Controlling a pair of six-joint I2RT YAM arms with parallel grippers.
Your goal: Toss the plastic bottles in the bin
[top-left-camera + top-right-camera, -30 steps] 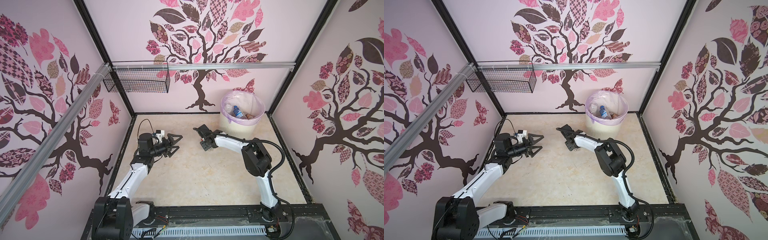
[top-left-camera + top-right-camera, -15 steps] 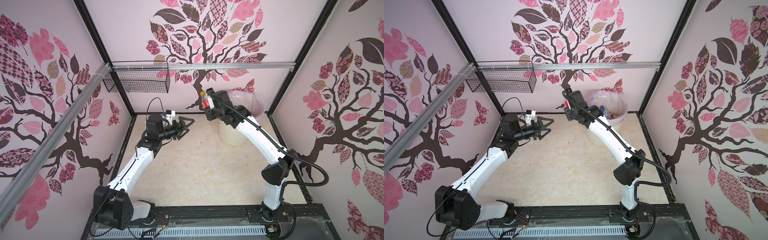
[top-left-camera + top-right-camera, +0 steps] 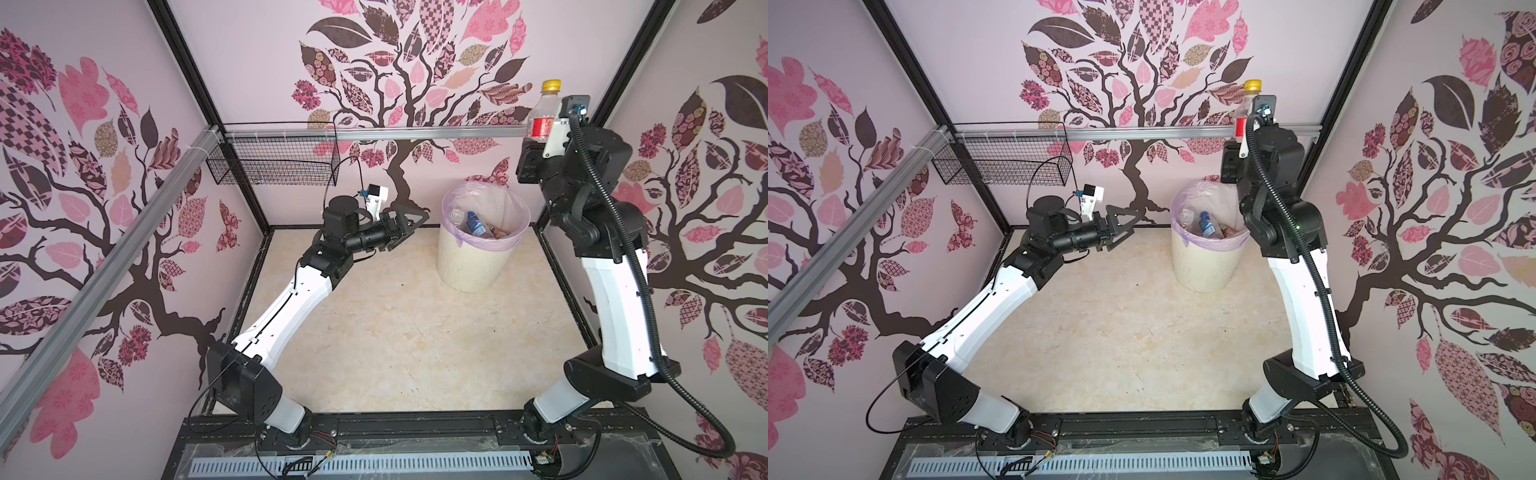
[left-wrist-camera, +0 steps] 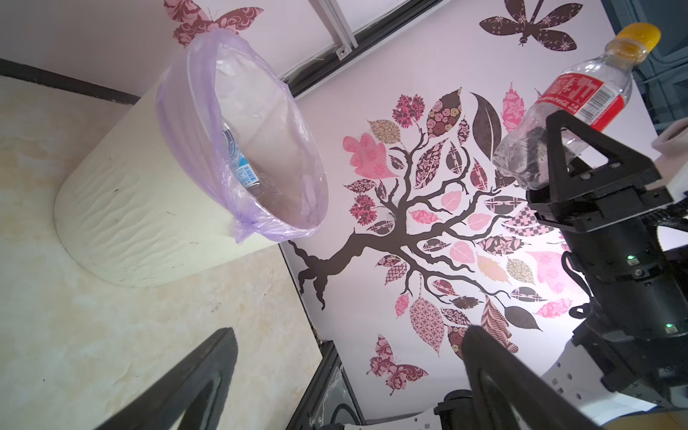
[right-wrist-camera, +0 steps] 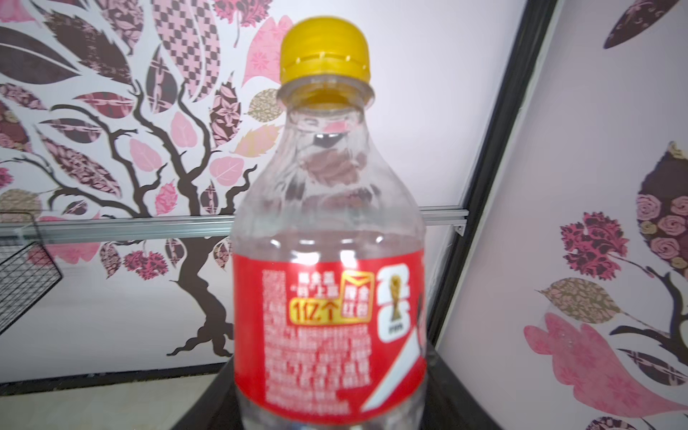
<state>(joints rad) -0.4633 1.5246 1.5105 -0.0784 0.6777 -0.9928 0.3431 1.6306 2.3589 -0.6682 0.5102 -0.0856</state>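
Pink walls [image 3: 249,62] with tree decals enclose a marbled floor [image 3: 395,332]. At one o'clock on it stands the bin [image 3: 469,266]. Left gripper [image 3: 415,228], jaws spread and empty, hovers at the bin's nine o'clock. Right gripper [image 4: 543,137], raised at the bin's one o'clock, clamps an upright red-labelled, yellow-capped bottle [image 3: 542,112]. More plastic bottles [image 3: 473,222] lie inside the bin.

In the right wrist view the red-labelled bottle [image 5: 327,253] loses its base to the edge, its print blurred.
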